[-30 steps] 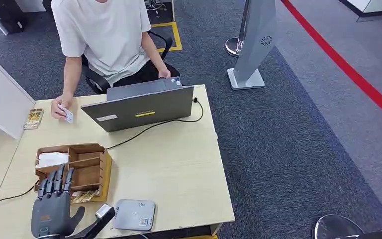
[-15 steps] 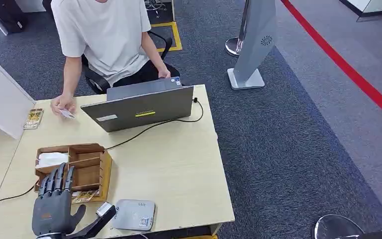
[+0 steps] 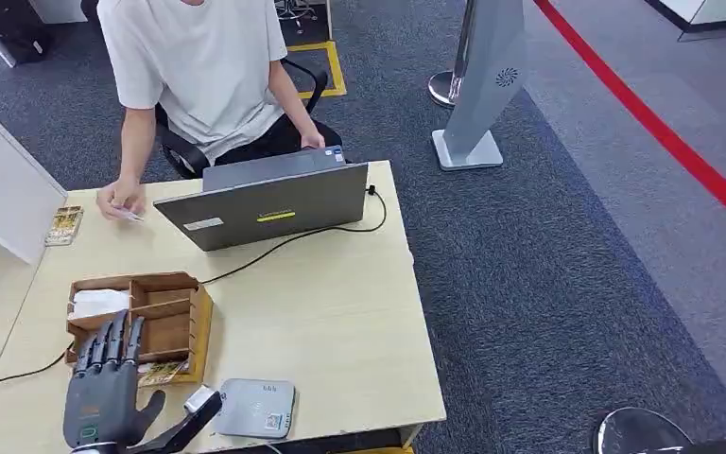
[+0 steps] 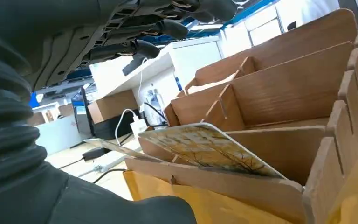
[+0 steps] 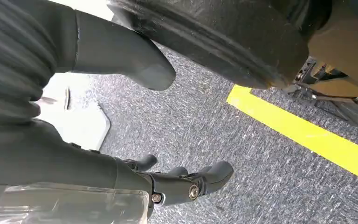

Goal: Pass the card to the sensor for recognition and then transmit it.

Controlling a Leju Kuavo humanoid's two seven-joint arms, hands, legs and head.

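My left hand (image 3: pixel 104 397) is hovering open, with the dark fingers (image 3: pixel 113 345) straight and apart, and it is holding nothing. Just under my fingertips the brown wooden organizer box with several slots (image 3: pixel 184 317) is standing on the light wooden table (image 3: pixel 331 322). A patterned yellowish card (image 4: pixel 207 149) is lying tilted in the slot nearest to my hand, and my fingers are above it, not touching. Beside my thumb, the flat grey card sensor with rounded corners (image 3: pixel 257 408) is lying near the table edge. Far beyond my fingers, a person in a white shirt (image 3: pixel 203 66) is sitting behind a grey laptop (image 3: pixel 265 203), holding a small card (image 3: pixel 129 216). My right hand (image 5: pixel 135 140) is hanging over grey carpet (image 5: pixel 242 172), with its fingers loosely curled and holding nothing.
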